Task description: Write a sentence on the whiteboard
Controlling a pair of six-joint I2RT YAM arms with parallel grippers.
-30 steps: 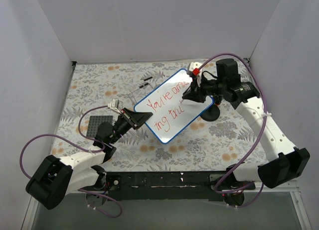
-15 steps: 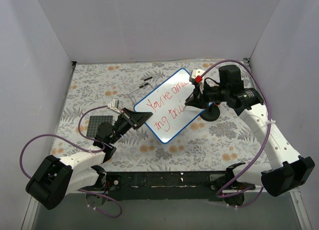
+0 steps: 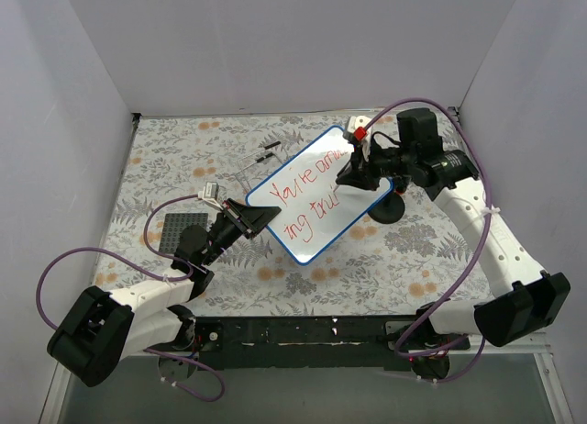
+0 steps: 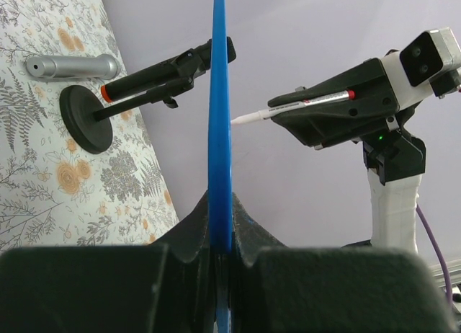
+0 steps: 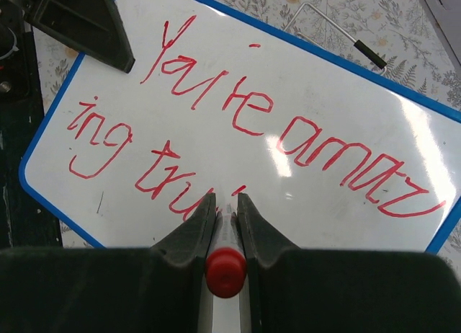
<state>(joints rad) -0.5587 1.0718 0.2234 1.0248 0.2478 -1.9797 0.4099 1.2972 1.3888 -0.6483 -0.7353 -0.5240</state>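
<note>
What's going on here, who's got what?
The left gripper is shut on a corner of the whiteboard, steadying it. The right gripper is shut on a red-capped marker, its tip at the second line. The sentence in red reads "You're amaz / ing tru" so far, so the last word looks unfinished.

Stuff you can't really make out here

From above, the right gripper (image 3: 347, 178) sits over the whiteboard (image 3: 312, 248) and covers the tail end of the first line of the sentence (image 3: 298, 187). The small dark bits (image 3: 268, 151) by the board's far edge are too tiny to identify. In the right wrist view the marker (image 5: 225, 270) tip is buried between the fingers, whatever follows "tru" is behind them, and the board's right end runs off the frame. The left wrist view only gets the board edge-on, so no writing side at all, and its lower edge vanishes inside the left gripper (image 4: 220, 239).
</note>
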